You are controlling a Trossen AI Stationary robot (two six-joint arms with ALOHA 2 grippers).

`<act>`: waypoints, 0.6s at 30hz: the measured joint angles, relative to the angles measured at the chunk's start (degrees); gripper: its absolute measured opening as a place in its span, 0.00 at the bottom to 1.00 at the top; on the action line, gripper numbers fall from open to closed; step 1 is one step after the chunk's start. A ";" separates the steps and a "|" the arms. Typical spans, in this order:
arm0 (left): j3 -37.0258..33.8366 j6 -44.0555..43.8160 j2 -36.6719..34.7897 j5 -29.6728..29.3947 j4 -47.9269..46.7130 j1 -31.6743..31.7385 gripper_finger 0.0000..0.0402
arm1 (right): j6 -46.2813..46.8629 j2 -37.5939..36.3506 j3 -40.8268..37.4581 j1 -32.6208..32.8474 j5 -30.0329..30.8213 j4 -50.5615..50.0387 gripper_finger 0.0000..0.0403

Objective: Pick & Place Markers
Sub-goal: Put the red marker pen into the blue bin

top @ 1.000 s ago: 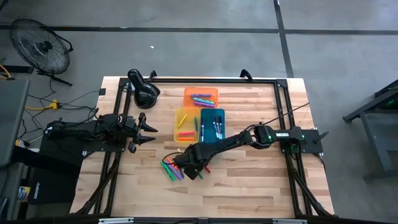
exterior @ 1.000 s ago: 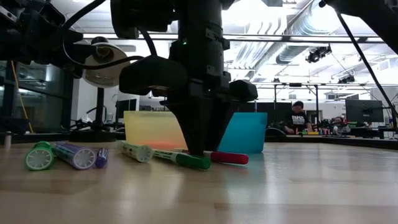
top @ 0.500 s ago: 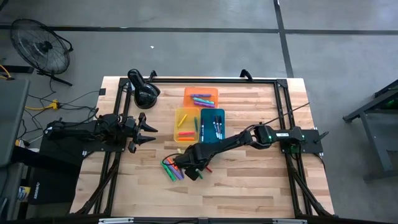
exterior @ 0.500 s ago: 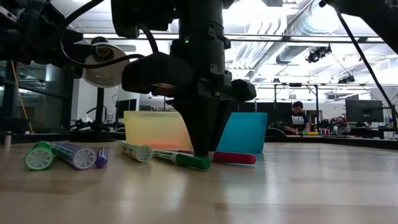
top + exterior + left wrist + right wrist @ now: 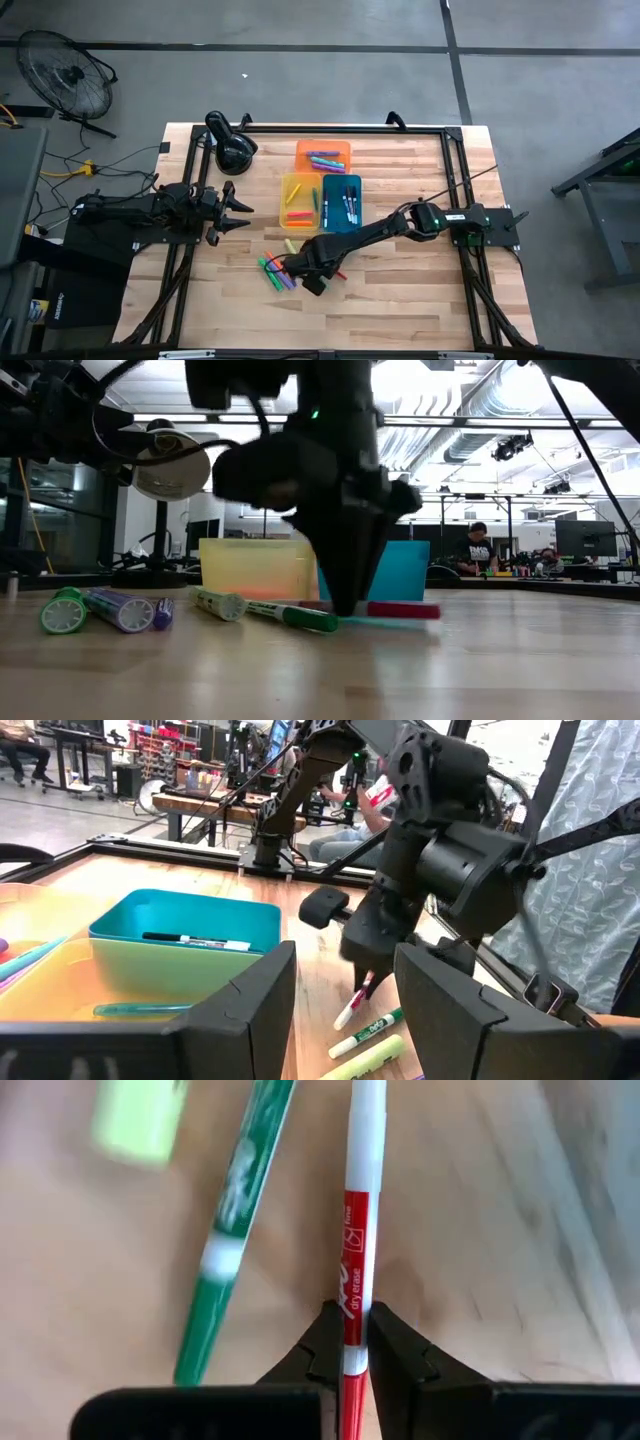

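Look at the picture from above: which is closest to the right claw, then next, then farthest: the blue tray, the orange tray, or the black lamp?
From the right claw:
1. Blue translucent plastic tray, just beyond it, mid-table.
2. Orange translucent plastic tray, behind the blue one.
3. Black desk lamp, at the far left corner.

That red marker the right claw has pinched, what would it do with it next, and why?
Probably lift it straight up. The right gripper is shut on the red marker, which still lies low at the table beside a green marker. Raising it first should clear that neighbour before heading to the trays.
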 joint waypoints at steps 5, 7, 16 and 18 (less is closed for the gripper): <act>0.00 0.00 0.00 0.00 -0.01 0.00 0.42 | -1.03 -2.44 0.24 1.10 0.37 -0.34 0.04; 0.00 -0.01 0.00 0.02 -0.01 0.00 0.42 | -1.64 -3.15 0.22 1.59 0.63 -0.73 0.04; 0.00 -0.01 -0.01 0.00 -0.01 0.00 0.42 | -2.24 -8.54 0.25 2.56 6.16 -6.56 0.04; 0.00 0.00 -0.01 0.00 -0.01 0.00 0.42 | -2.22 -9.81 0.25 2.32 7.65 -7.97 0.04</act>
